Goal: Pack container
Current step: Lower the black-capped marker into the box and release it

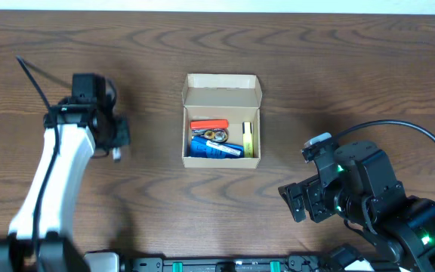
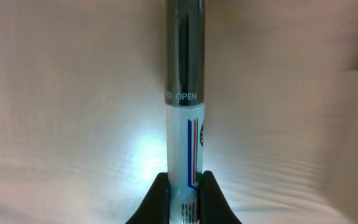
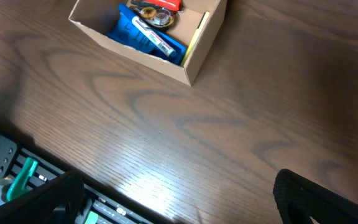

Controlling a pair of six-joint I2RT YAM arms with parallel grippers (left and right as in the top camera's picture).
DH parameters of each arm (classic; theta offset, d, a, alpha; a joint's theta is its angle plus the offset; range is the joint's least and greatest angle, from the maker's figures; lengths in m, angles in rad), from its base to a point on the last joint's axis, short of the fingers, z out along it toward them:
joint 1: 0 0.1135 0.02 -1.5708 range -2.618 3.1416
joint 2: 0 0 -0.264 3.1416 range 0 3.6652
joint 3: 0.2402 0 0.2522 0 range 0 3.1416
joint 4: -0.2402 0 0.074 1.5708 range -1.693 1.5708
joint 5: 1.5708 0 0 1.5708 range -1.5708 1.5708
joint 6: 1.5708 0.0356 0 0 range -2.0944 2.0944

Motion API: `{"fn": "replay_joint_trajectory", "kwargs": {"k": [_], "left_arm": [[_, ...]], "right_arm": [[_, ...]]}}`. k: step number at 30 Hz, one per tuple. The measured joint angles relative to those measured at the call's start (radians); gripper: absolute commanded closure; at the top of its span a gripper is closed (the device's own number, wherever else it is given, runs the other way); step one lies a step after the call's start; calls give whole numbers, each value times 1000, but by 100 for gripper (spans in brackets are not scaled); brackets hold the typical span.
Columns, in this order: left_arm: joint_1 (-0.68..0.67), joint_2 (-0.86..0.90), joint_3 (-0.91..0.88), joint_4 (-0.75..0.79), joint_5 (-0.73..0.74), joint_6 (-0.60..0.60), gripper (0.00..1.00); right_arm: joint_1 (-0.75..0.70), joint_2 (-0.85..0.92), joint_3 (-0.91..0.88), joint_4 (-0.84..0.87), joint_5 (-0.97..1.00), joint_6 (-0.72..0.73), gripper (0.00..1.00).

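A dark wood-grain table fills the overhead view, with a pale strip along its far edge and a black rail at the near edge. Nothing more of the room shows.

One box sits at the table's centre with its flap open at the far side. Inside it lie five things: one red piece, one blue packet, one white marker, one small metal ring and one yellow strip.

There are two arms. The left gripper, well left of the box, is clamped on one pen with a white barrel and a dark cap. The right gripper, near the table's right front, has its fingers wide apart and holds nothing.
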Motion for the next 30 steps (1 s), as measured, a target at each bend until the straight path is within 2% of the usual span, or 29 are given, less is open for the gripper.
{"fn": "replay_joint_trajectory", "kwargs": {"k": [2,6,7,9,13,23,30], "left_arm": [[-80,-65,40,13,42,90,94],[-324,-161,78,52,101,382,94],[-391,-168,79,52,105,482,95],[-467,-159,79,57,115,608,94],[-564,-93,79,120,122,788,94],[-583,161,79,166,122,1022,95],[-583,231,79,173,70,1077,94]], "right_arm": [[0,0,0,0,0,0,1],[0,0,0,0,0,0,1],[0,0,0,0,0,0,1],[0,0,0,0,0,0,1],[0,0,0,0,0,0,1],[0,0,0,0,0,0,1],[0,0,0,0,0,0,1]]}}
